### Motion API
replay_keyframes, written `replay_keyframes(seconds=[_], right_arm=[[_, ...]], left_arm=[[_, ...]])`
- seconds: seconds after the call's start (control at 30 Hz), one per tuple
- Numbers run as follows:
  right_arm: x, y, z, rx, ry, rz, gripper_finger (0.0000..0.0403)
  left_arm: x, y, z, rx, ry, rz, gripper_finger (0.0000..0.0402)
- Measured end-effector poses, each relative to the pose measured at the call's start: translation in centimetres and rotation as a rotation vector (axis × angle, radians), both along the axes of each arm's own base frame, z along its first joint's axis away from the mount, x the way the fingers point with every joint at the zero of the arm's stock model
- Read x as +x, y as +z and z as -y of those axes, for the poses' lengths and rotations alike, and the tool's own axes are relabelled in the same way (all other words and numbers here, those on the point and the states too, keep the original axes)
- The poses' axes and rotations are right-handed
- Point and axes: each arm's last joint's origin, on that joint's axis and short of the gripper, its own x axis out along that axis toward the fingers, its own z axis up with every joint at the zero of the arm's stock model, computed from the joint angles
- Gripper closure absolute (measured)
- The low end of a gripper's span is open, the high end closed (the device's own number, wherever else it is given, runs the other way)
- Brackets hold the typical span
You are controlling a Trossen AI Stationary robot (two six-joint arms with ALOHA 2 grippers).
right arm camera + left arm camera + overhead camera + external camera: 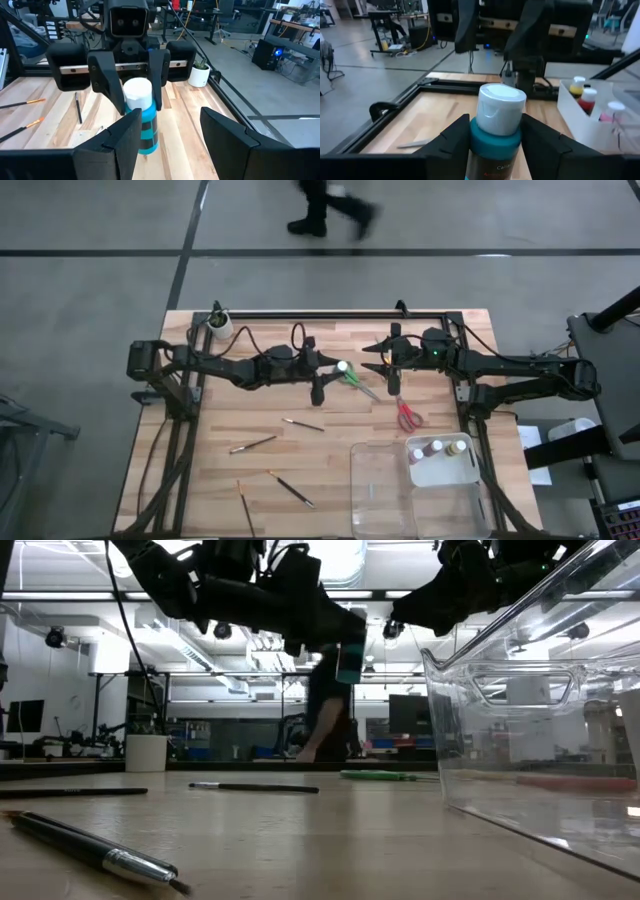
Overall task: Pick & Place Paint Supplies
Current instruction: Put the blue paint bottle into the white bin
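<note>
A teal paint bottle (496, 134) with a white cap (342, 367) hangs upright above the table's middle, with my left gripper (333, 374) shut on it. Facing it from the right, my right gripper (384, 360) stands open and holds nothing; in its wrist view the teal paint bottle (143, 123) shows just beyond its fingers (122, 137). Green scissors (356, 380) and red scissors (408, 416) lie flat on the wood. Several brushes (252, 444) lie toward the near left. My left gripper pinches the bottle's teal shoulder and upper body (492, 142), just under the cap, between its two fingers (451, 142). The fingers come in level from the table's left. The bottle stands upright in the hold, cap up, lifted clear of the table (347, 662).
A white bin (440, 472) with yellow, red and pink bottles (588, 98) sits at the near right beside a clear plastic tray (384, 490). A white cup (219, 328) stands at the far left corner. A person walks past beyond the table (330, 210).
</note>
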Motion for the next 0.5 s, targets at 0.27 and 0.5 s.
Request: replay_keyframes(seconds=[0.27,0.5], right_arm=[[0.00,0.00,0.00,0.000,0.000,0.000,0.0202],[0.00,0.00,0.00,0.000,0.000,0.000,0.0202]], left_arm=[[0.11,0.34,0.36,-0.006,-0.009,0.042,0.0250],[0.83,-0.07,0.31,0.003,-0.011,0.150,0.0250]])
